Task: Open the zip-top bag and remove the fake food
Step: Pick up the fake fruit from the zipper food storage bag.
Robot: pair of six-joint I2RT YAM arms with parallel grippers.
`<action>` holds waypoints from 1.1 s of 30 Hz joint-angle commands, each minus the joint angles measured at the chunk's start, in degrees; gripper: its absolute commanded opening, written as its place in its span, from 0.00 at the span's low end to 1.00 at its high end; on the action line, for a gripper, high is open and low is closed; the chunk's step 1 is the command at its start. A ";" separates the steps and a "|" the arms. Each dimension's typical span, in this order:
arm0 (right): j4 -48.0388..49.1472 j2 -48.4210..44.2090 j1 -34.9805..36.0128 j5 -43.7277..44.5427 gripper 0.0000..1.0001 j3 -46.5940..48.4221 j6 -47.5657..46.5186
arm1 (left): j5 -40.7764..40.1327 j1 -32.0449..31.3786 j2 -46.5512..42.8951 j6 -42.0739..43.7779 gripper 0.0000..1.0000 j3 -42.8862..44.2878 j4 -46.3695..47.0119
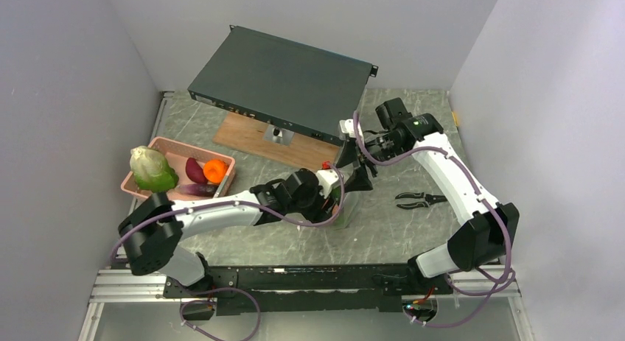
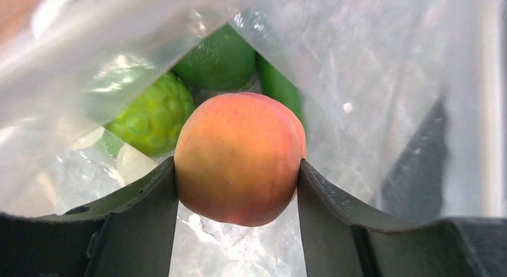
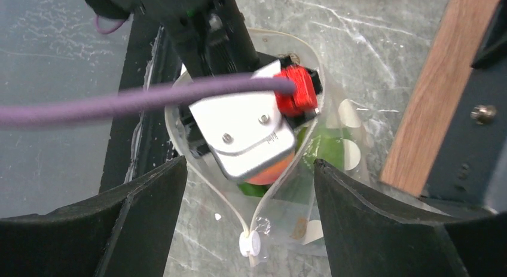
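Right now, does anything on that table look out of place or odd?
Two things: black pliers lie on the table right of the zip-top bag, a real tool amid the fake food. The dark metal box at the back sits at a skewed angle, partly over a wooden board. Nothing looks spilled or broken.

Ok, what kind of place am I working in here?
Probably a lab test cell, not a kitchen: blank grey walls box in the table, and a rack-style electronics unit stands over a wooden board.
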 commanded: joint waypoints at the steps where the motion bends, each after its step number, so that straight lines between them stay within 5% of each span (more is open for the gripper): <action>1: -4.32 -0.98 -1.96 -5.77 0.80 3.96 -4.66 | 2.71 -0.12 -5.64 1.12 0.00 0.18 0.82; 33: 2.19 -2.82 -3.62 -3.47 0.78 -2.29 0.92 | 1.76 -0.08 -21.10 3.87 0.00 2.54 -7.78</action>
